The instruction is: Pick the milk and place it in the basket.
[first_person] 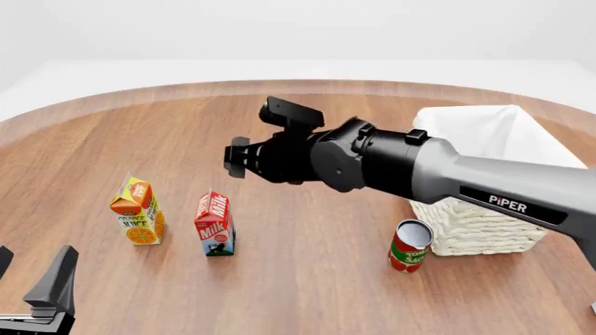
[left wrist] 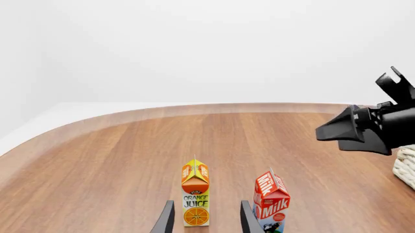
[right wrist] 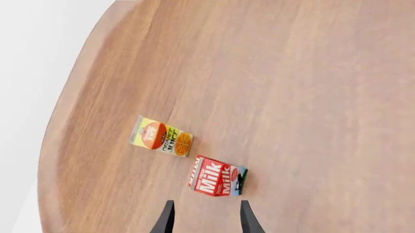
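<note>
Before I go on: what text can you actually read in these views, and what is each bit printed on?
"Milk": white lettering on the red gable-top milk carton; its small top print is too small to read.
"ORANGE JUICE": on the orange-yellow gable-top juice carton.
"PIPER": white letters on the grey right arm.
Red-green can: label lettering only partly readable, starting "TOM".
White woven wicker basket: no text.

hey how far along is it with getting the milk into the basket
Nothing is done yet: the milk stands upright on the table beside the orange juice carton, apart from the basket. In hand: the right gripper hangs open above the milk, holding nothing. Left: gripping the milk, carrying it over and setting it in the basket.
</note>
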